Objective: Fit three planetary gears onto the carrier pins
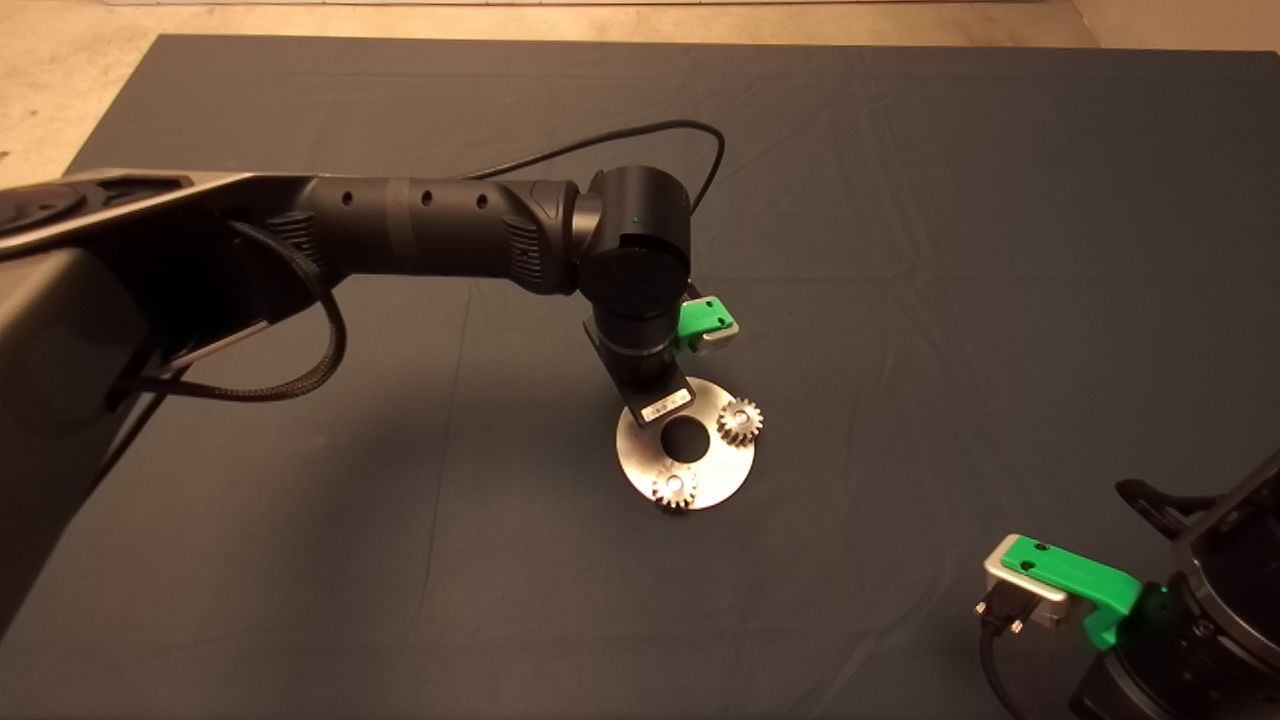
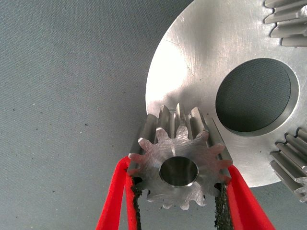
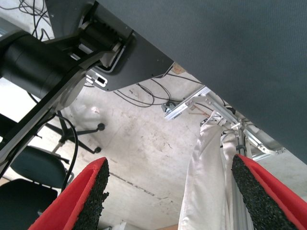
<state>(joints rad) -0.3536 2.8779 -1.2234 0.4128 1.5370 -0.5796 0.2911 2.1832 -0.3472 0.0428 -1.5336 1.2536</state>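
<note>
The shiny carrier disc (image 1: pixel 640 462) lies mid-mat, with its large hole (image 2: pixel 254 96) showing. Two planetary gears sit on it, one at its right side (image 1: pixel 740 421) and one at its near edge (image 1: pixel 675 488), each with a bright pin end in its bore. My left gripper (image 2: pixel 180 167) is shut on a third gear (image 2: pixel 178 165), its red fingers (image 2: pixel 115 196) clamping the teeth. That gear hangs over the disc's rim (image 2: pixel 192 52). Any pin beneath it is hidden. In the head view the left wrist (image 1: pixel 640 290) covers these fingers. My right gripper (image 3: pixel 168 191) waits open at the mat's lower right.
The dark mat (image 1: pixel 950 250) spreads widely around the disc. The left arm (image 1: pixel 420 230) reaches in across the left half. The right wrist view looks past the mat's edge to the floor, cables, a chair base (image 3: pixel 79 136) and a metal frame.
</note>
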